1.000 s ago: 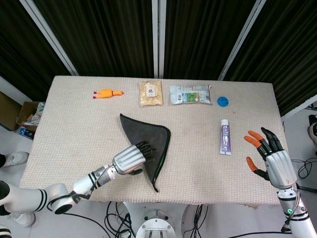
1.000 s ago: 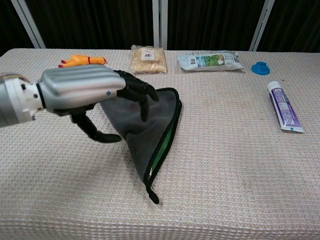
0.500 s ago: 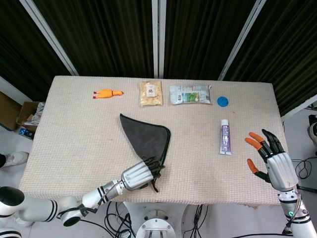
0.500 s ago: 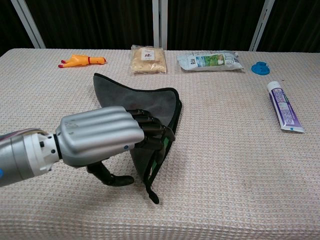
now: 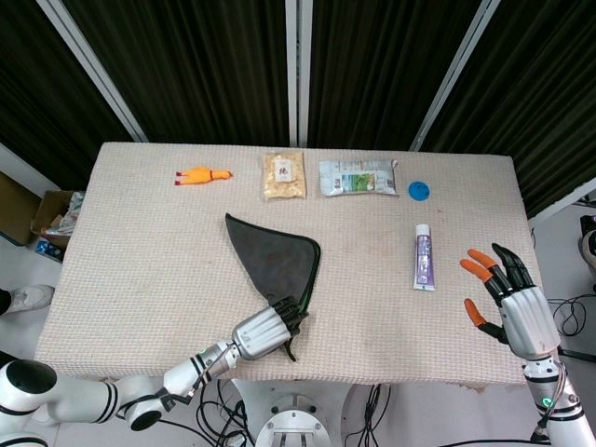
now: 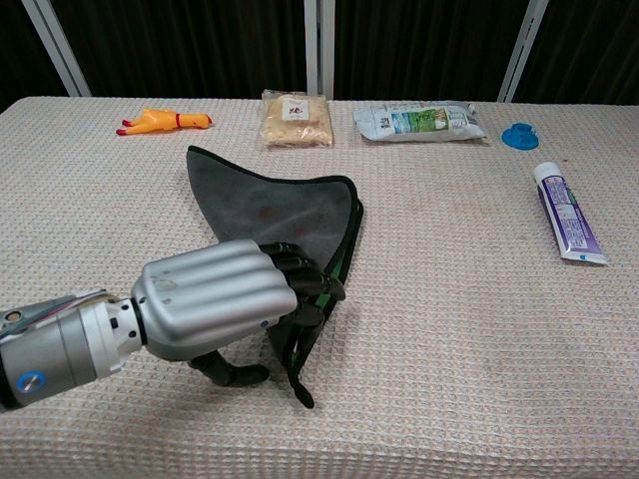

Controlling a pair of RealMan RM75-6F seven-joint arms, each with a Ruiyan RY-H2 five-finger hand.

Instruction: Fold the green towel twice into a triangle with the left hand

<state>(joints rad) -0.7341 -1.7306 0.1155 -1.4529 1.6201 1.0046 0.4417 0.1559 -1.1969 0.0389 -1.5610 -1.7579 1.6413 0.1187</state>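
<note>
The green towel [image 5: 275, 256] [image 6: 270, 205] lies folded in a triangle at mid-table, dark grey side up, with a green edge showing along its right fold. My left hand [image 5: 264, 331] [image 6: 215, 299] sits over its lower corner near the table's front edge. The fingers curl onto the cloth at the green edge and the thumb lies low by the left edge, so the hand does not yet grip that corner. The towel's very tip pokes out below the hand, flat on the table. My right hand [image 5: 510, 303] hovers off the table's right front corner, fingers spread, holding nothing.
Along the back edge are an orange toy chicken [image 5: 200, 175] [image 6: 165, 121], a bag of grains [image 5: 284, 176] [image 6: 297, 119], a wipes pack [image 5: 358, 177] [image 6: 417, 121] and a blue cap [image 5: 419, 190] [image 6: 519, 135]. A toothpaste tube [image 5: 424, 257] [image 6: 569, 225] lies at the right.
My left hand slid from the middle of the towel down to its lower corner and curled its fingers onto the cloth. The right hand barely moved.
</note>
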